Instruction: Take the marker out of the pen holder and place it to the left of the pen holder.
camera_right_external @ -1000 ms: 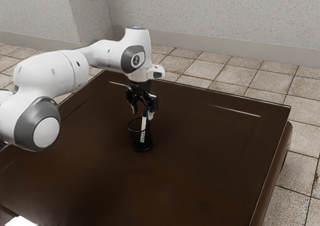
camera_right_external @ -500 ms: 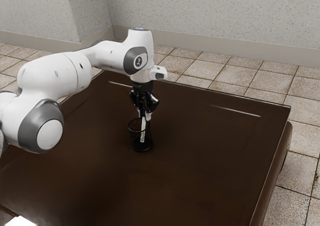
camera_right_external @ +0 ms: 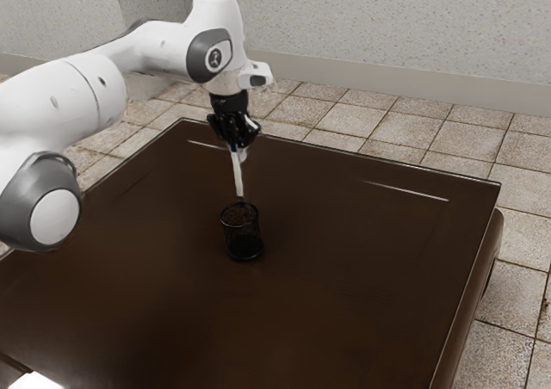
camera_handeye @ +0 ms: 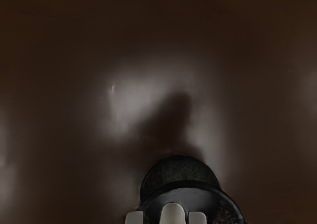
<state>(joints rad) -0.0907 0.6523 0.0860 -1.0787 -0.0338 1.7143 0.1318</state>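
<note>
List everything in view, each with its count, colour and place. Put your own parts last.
Marker: one, mostly white, held in the pincer, above the pen holder's base
Pen holder: one, black mesh, upright on the table
Table: one, dark brown, under the holder
Floor: one, beige tiles, around the table
Wall: one, cornered, speckled grey, behind
Bright patch: one, white, exterior view's lower left; nature unclear
Arm: one, white and grey, from the exterior view's left
Pincer: one, mainly black, at the arm's end

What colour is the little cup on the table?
The pen holder is black, with mesh sides; that shows best in the exterior view.
</note>
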